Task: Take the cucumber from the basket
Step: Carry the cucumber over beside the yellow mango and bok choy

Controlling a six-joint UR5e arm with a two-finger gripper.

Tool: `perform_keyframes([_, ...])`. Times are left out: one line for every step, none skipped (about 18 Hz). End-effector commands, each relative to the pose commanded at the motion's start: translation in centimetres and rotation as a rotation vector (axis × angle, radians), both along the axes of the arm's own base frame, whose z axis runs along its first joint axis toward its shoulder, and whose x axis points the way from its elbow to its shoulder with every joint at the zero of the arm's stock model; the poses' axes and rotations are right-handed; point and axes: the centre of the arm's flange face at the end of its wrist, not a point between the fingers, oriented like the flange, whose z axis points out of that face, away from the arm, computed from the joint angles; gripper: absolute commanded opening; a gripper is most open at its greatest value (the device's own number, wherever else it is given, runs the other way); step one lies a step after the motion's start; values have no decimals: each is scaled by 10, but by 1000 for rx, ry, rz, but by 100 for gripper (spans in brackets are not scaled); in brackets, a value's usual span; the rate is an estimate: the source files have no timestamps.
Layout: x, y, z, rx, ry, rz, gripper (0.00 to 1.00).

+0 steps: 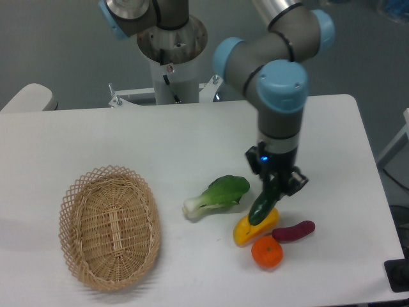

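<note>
The dark green cucumber (262,206) hangs tilted from my gripper (276,183), which is shut on its upper end. Its lower end is at or just over the yellow vegetable (254,228) on the right of the table; I cannot tell if they touch. The oval tan wicker basket (72,195) lies on the left front of the table, well apart from the gripper, and nothing shows inside it.
A bok choy (217,195) lies left of the cucumber. An orange fruit (266,252) and a small purple sweet potato (294,231) lie just in front of and right of the yellow vegetable. The table's front edge is close in front of them.
</note>
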Motion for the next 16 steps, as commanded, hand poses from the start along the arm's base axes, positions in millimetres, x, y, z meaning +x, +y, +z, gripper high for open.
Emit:
perform_keyframes([-5,-6,0,-3,2,-7,28])
perform_keyframes([-9,-10,0,-4,5,-16,28])
perform_keyframes([-11,-11,-2,-8,4,-19,28])
perform_keyframes([-13,-11,-2,-7,5,-19,28])
perform_keyframes([-14,-12,-4,-7,2,-16,28])
perform_keyframes([-17,-15,-5,-8,1,-13,28])
perform_keyframes([-17,-14,-6,-9,-1,-16,28])
perform_keyframes([-18,-16,-6,-11,1,-30,28])
perform_keyframes([-19,-18,-5,-14,3,-45,28])
perform_keyframes([-20,-19,-5,-14,5,-48,28])
perform_keyframes([-21,-19,-3,-13,8,-48,28])
perform_keyframes([-22,-19,-1,-13,11,-48,28])
perform_keyframes([-22,-19,-1,-13,11,-48,28])
perform_keyframes([-22,-18,-1,-12,13,-48,28])
perform_keyframes([-22,-18,-1,-12,13,-48,28])
perform_keyframes([-23,-18,0,-12,14,-48,28])
